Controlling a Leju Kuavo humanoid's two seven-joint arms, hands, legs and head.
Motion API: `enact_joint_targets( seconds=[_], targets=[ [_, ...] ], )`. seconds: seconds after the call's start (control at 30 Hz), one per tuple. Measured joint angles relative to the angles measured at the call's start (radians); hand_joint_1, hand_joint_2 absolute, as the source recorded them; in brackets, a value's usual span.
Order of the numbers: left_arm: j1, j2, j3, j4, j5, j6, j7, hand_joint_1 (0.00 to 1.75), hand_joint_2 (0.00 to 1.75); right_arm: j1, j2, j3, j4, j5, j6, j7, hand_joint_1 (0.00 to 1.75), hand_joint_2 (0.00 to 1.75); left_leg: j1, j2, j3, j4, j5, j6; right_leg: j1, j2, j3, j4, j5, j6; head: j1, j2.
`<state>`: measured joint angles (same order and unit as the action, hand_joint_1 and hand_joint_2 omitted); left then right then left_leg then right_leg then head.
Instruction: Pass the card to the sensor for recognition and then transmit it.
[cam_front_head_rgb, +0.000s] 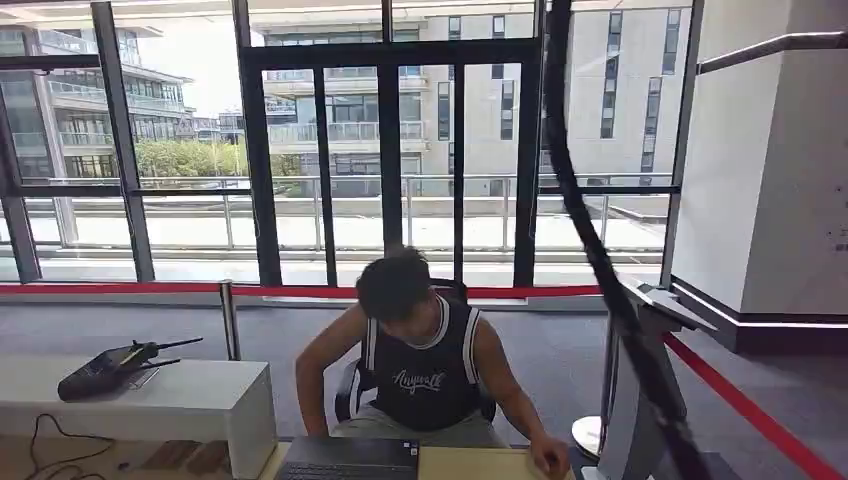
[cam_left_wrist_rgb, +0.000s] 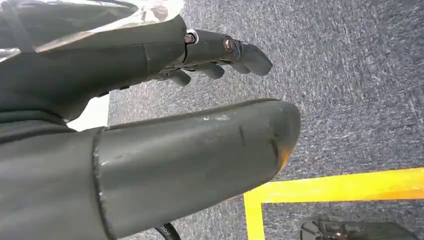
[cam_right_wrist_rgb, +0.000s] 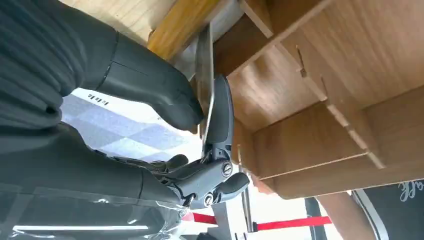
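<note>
The right hand (cam_right_wrist_rgb: 200, 145) pinches the thin card (cam_right_wrist_rgb: 205, 85) edge-on between thumb and fingers (cam_right_wrist_rgb: 220, 115), beside the wooden compartments (cam_right_wrist_rgb: 310, 75). The left hand (cam_left_wrist_rgb: 165, 100) hangs open-fingered over grey carpet (cam_left_wrist_rgb: 350, 75).

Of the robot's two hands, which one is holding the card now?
The right hand: it pinches the thin card edge-on between its thumb and a finger. The left hand holds nothing; its fingers hang apart over grey carpet.
</note>
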<state>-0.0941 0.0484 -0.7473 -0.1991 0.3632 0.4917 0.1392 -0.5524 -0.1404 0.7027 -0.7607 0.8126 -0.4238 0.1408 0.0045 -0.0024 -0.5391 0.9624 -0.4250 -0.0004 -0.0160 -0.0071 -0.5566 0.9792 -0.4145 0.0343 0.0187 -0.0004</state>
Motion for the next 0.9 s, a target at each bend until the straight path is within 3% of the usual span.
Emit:
enact_joint_targets(
  seconds=[0.17,0.33,0.63,0.9],
  targets=[
    [0.000,0.000,-0.001,0.000,0.000,0.000,0.000,0.00,0.00,-0.002,0.002,-0.003,-0.004,-0.005,-0.063,-0.011,1.75,1.75,0.000,0.000,0.000,0.000,0.000,0.000,0.000,0.000,0.000,0.000,0.000,0.000,0.000,0.000],
    [0.000,0.000,-0.006,0.000,0.004,-0.006,-0.008,0.00,0.00,-0.014,-0.005,-0.019,-0.102,0.027,-0.092,0.027,1.75,1.75,0.000,0.000,0.000,0.000,0.000,0.000,0.000,0.000,0.000,0.000,0.000,0.000,0.000,0.000],
    [0.001,0.000,-0.024,0.000,-0.002,-0.015,-0.025,0.00,0.00,-0.071,-0.041,-0.059,-0.318,0.088,-0.051,0.087,1.75,1.75,0.000,0.000,0.000,0.000,0.000,0.000,0.000,0.000,0.000,0.000,0.000,0.000,0.000,0.000],
    [-0.002,0.002,-0.046,0.000,-0.023,-0.027,-0.033,0.00,0.00,-0.148,-0.044,-0.071,-0.309,0.092,0.022,0.051,1.75,1.75,0.000,0.000,0.000,0.000,0.000,0.000,0.000,0.000,0.000,0.000,0.000,0.000,0.000,0.000]
  ],
)
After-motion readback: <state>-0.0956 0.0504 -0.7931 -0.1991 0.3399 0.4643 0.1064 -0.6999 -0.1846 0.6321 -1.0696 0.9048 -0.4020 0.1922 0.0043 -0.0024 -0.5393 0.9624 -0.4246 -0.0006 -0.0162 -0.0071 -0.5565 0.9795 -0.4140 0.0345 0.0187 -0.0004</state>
